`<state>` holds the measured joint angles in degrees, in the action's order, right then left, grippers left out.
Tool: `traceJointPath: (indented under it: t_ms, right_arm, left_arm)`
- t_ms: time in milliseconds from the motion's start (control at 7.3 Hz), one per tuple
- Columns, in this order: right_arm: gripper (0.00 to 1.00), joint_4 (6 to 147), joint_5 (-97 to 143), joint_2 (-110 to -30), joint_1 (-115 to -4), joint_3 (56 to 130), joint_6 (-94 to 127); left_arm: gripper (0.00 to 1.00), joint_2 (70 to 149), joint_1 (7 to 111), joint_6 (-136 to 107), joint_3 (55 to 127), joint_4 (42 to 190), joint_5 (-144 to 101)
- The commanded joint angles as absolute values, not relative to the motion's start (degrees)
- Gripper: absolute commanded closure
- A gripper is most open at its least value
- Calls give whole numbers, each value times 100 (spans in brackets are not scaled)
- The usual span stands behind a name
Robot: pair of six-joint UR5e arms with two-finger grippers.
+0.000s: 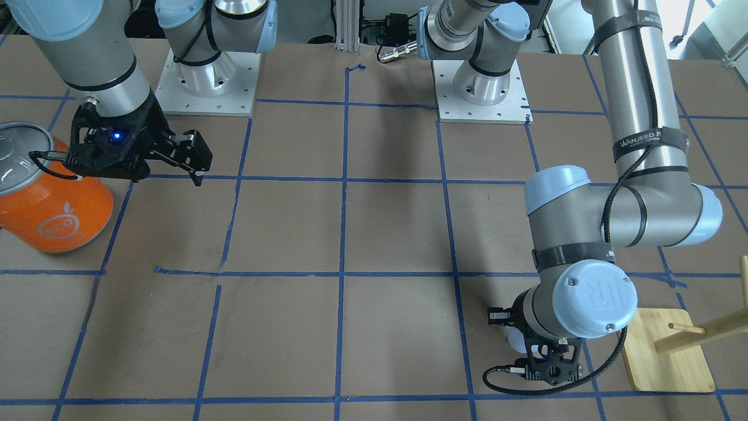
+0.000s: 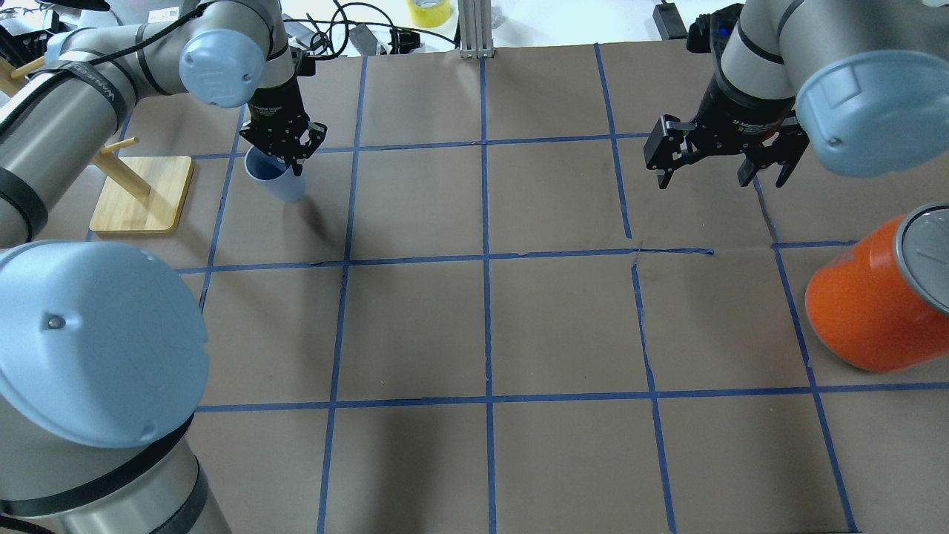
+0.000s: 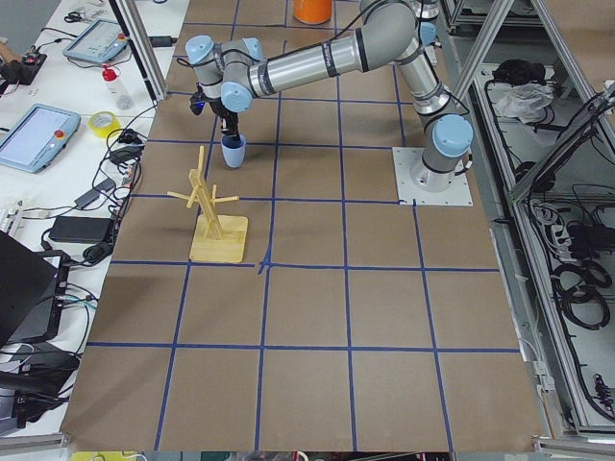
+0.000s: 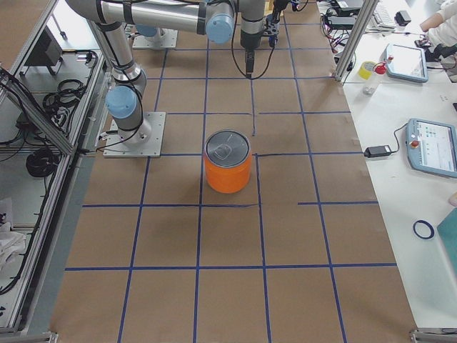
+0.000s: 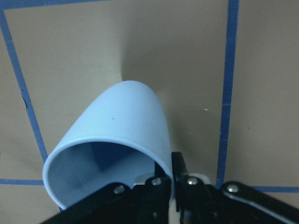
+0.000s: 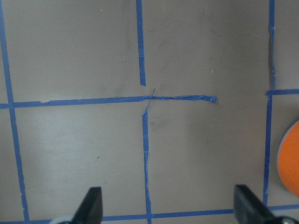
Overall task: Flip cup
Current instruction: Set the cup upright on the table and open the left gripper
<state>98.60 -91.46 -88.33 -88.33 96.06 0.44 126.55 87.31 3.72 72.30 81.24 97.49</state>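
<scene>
The small pale bluish-white cup [image 2: 280, 183] is at the far left of the table with its opening up, and it leans slightly. My left gripper [image 2: 290, 162] comes down from above and is shut on its rim. In the left wrist view the fingers [image 5: 180, 175] pinch the cup's wall [image 5: 124, 130], one inside and one outside. I cannot tell whether the cup's base touches the table. The cup also shows in the exterior left view [image 3: 233, 152]. My right gripper [image 2: 719, 178] hangs open and empty above the far right of the table, with only bare paper below it.
A large orange can [image 2: 864, 311] with a silver lid stands at the right edge, near the right gripper. A wooden peg rack on a flat base [image 2: 141, 194] stands left of the cup. Blue tape lines grid the brown table.
</scene>
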Motion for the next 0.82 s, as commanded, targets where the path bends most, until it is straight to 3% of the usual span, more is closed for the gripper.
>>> traceJointPath:
  t_ms: [0, 137, 274, 411, 685]
  right_arm:
    - [0, 9853, -9176, -8833, -8833, 9606, 35]
    - [0, 9853, -9176, -8833, -8833, 9606, 35]
    - [0, 9844, -9176, -8833, -8833, 9606, 35]
    - [0, 9835, -9193, -8833, -8833, 9606, 35]
    - [0, 9835, -9193, -8833, -8833, 9615, 35]
  left_arm:
    - [100, 12700, 8684, 361, 7251, 8104, 9747]
    - [100, 12700, 8684, 360, 7260, 8104, 9747]
    - [35, 12691, 8684, 386, 7251, 8104, 9756]
    - [0, 12665, 8684, 369, 7251, 8112, 9747]
    - [0, 12394, 8701, 386, 7189, 8095, 9694]
